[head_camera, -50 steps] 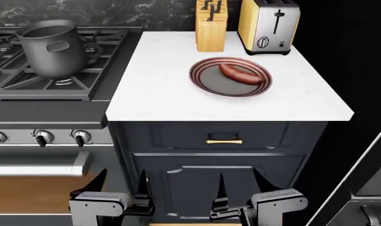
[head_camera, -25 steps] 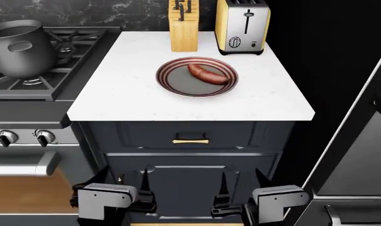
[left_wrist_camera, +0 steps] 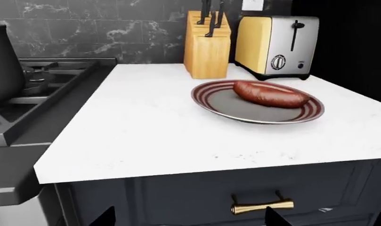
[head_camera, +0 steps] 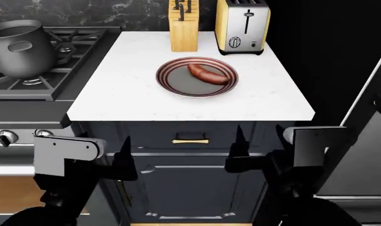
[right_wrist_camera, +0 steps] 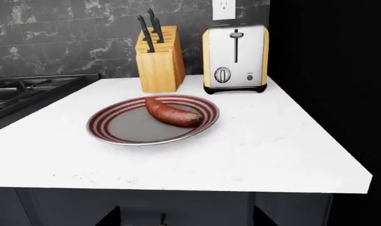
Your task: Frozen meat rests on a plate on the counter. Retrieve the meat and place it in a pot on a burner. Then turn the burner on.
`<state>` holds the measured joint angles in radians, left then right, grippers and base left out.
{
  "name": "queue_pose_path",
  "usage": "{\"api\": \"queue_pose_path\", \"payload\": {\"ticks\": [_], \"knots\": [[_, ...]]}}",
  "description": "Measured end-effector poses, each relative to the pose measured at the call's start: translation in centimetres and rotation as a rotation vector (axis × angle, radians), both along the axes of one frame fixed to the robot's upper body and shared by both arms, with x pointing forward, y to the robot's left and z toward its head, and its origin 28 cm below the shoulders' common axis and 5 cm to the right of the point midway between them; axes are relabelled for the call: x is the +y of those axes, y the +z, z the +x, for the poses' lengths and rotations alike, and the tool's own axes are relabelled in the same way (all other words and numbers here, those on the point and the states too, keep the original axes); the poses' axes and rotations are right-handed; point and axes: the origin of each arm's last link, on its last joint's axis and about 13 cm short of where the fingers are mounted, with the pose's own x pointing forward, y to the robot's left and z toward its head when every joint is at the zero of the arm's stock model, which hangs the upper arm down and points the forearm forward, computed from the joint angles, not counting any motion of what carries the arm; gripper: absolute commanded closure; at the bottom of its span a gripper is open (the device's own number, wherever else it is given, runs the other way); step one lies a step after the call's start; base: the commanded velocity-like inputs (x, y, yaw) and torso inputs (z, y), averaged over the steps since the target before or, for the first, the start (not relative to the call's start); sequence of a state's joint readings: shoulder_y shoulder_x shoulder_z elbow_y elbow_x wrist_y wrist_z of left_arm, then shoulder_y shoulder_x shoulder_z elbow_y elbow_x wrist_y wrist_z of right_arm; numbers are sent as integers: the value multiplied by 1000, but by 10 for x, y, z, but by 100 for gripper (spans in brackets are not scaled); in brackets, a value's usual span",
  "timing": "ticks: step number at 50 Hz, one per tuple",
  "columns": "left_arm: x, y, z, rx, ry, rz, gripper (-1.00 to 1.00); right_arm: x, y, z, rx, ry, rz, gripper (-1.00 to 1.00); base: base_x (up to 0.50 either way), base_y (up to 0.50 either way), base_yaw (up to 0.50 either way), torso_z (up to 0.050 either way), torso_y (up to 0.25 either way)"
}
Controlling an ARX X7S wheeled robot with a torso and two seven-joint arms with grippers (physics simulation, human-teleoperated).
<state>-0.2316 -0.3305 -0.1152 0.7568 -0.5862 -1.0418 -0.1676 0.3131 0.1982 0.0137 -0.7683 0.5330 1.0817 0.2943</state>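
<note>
The frozen meat lies on the plate, toward the plate's far right part, and no tool touches it. The plate sits flat near the middle of the white worktop, apart from every edge. Behind the plate, at the back of the worktop, a wooden knife block stands upright, and just beside it, to the right, stands a steel toaster with yellow sides. To the left of the worktop is the black stove top. There the grey pot stands on the dark grate, over a burner that shows partly under the spokes in front of the pot. Below the stove edge, two round knobs are visible in the head view. Under the worktop are dark cabinets with a drawer that has a brass handle. The left tool and the right tool are both low, in front of the cabinet and below the worktop edge, well apart from the plate. Each one is empty with its dark fingers spread; in the wrist views the two tips stand wide apart at the edge of the picture.
</note>
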Motion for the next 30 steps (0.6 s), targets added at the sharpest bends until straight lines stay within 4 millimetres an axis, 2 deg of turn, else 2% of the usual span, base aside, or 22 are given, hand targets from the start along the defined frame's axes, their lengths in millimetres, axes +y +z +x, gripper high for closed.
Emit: {"api": "queue_pose_path", "payload": {"ticks": [12, 19, 30], "knots": [[9, 45, 0, -5, -47, -16, -100, -9, 47, -3, -51, 65, -25, -100, 44, 0, 0, 0, 0], [12, 61, 0, -28, -60, 2, -100, -13, 62, -5, -85, 104, -40, -100, 492, 0, 0, 0, 0], [15, 71, -1, -49, -65, 29, -100, -16, 72, -8, -117, 130, -65, -100, 500, 0, 0, 0, 0]]}}
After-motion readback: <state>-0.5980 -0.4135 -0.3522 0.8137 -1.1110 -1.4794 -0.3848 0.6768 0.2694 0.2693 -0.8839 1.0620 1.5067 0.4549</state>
